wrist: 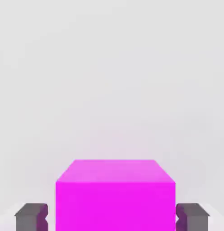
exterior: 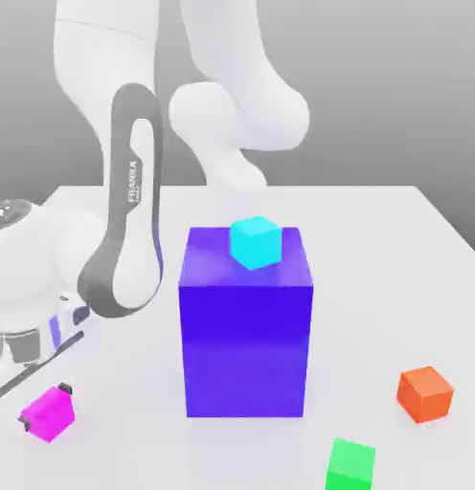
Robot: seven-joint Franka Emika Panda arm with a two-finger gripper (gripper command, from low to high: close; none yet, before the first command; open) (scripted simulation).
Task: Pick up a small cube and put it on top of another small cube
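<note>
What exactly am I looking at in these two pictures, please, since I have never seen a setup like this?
These are simulator renders of a white robot arm on a pale table. The exterior view looks at the scene from off the arm; the hand view looks out from between its fingers. On the table stand a big blue-violet block with a cyan cube on top, an orange cube and a green cube. The gripper straddles the small magenta cube, its fingers close beside it; the cube sits on the table.

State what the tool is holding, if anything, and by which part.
The small bright magenta-pink cube sits between the tool's fingers, one at each opposite side face. Whether they actually clamp it cannot be told; it rests on the white table.
</note>
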